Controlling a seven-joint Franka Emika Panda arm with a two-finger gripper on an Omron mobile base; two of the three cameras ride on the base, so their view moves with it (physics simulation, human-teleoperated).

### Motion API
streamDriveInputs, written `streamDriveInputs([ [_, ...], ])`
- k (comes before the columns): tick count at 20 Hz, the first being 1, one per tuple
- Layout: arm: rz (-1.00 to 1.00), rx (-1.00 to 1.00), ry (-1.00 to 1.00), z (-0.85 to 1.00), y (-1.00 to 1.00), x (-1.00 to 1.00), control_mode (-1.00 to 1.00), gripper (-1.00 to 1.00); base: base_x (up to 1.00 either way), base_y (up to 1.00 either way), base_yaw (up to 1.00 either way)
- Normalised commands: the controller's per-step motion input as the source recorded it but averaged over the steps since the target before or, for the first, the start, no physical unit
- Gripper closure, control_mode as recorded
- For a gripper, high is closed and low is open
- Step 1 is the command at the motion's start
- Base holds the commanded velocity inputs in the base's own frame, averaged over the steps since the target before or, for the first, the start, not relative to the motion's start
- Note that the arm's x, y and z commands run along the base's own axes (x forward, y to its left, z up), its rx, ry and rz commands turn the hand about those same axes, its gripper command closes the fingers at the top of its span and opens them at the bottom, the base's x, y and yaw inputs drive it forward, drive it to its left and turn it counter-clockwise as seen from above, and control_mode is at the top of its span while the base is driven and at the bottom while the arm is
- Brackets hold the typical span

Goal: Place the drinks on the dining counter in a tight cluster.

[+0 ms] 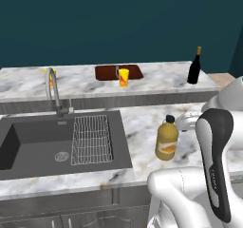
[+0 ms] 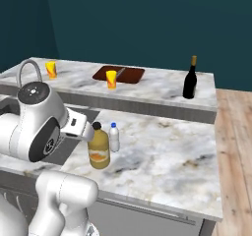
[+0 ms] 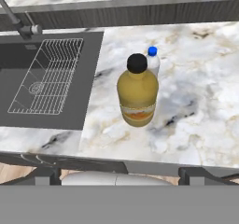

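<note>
The white arm (image 1: 213, 146) rises from the near edge of the lower worktop (image 2: 162, 156) and folds forward at its elbow, with the wrist reaching out level over the marble toward the bottles. The hand looks forward and down. The gripper (image 3: 119, 175) shows in the hand view as two dark finger tips (image 3: 46, 175) standing wide apart, with nothing between them; they sit above the near edge of the worktop, short of the bottles.

The amber bottle (image 3: 137, 94) with the black cap and orange label stands upright on the lower worktop, just to the right of the sink (image 1: 47, 141). The small water bottle (image 3: 152, 62) with the blue cap stands right behind it on the far side; whether the two touch I cannot tell, since the amber bottle covers most of it. In the left base view the amber bottle hides the water bottle almost wholly.

The dark wine bottle (image 2: 190, 80) stands upright at the far right of the dining counter (image 2: 157, 85). Also on that counter are a brown cutting board (image 2: 125, 73), a yellow cup (image 2: 111, 79) just in front of it, and a second yellow cup (image 2: 51, 69) far to the left.
</note>
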Motion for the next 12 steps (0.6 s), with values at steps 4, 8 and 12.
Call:
streamDriveInputs([
  [4,0.01,0.00,0.00,0.00,0.00,0.04,-1.00,-1.00,0.00,0.00,0.01],
  [8,-0.05,-0.04,0.22,0.18,0.11,0.46,-1.00,-1.00,0.00,0.00,0.00],
  [12,-0.06,-0.09,0.32,0.22,0.14,0.51,-1.00,-1.00,0.00,0.00,0.00],
])
